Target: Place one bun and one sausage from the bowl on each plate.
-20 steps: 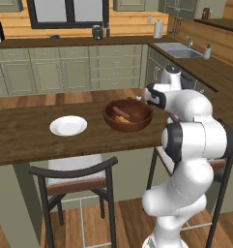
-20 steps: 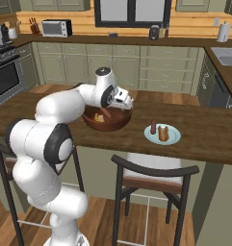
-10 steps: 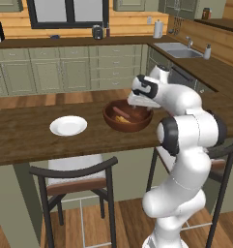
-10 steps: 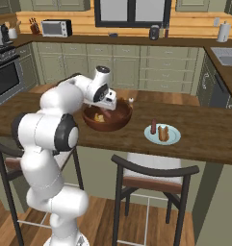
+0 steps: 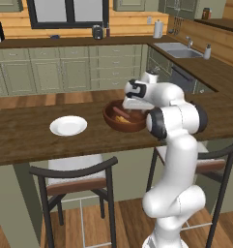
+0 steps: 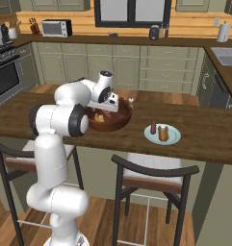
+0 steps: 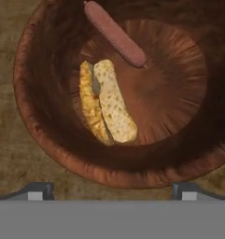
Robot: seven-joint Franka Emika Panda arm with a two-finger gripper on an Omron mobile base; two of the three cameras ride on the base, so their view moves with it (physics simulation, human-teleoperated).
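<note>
The dark reddish-brown wooden bowl (image 7: 44,140) lies right under my hand and holds one split yellow bun (image 7: 107,102) and one pink sausage (image 7: 115,33). My gripper (image 7: 114,190) hangs open above the bowl's near rim, fingertips (image 7: 39,190) wide apart and holding nothing. In the left base view the gripper (image 5: 130,105) points down over the bowl (image 5: 109,119), with the plain white plate (image 5: 68,125) bare to its left. The right base view shows the gripper (image 6: 106,106) above the bowl (image 6: 121,122). To the right, the blue-green-rimmed plate (image 6: 150,136) carries a sausage (image 6: 153,129) and a bun (image 6: 162,133).
The things rest on a long dark wooden counter (image 5: 26,145). Two dark chairs (image 6: 153,175) stand at its near side. Cabinets, a sink (image 5: 181,52) and a microwave (image 6: 56,28) line the far walls.
The arm has swung from the right side of the bowl to above it, with the hand now pointing down into it. Plates and food have not moved.
</note>
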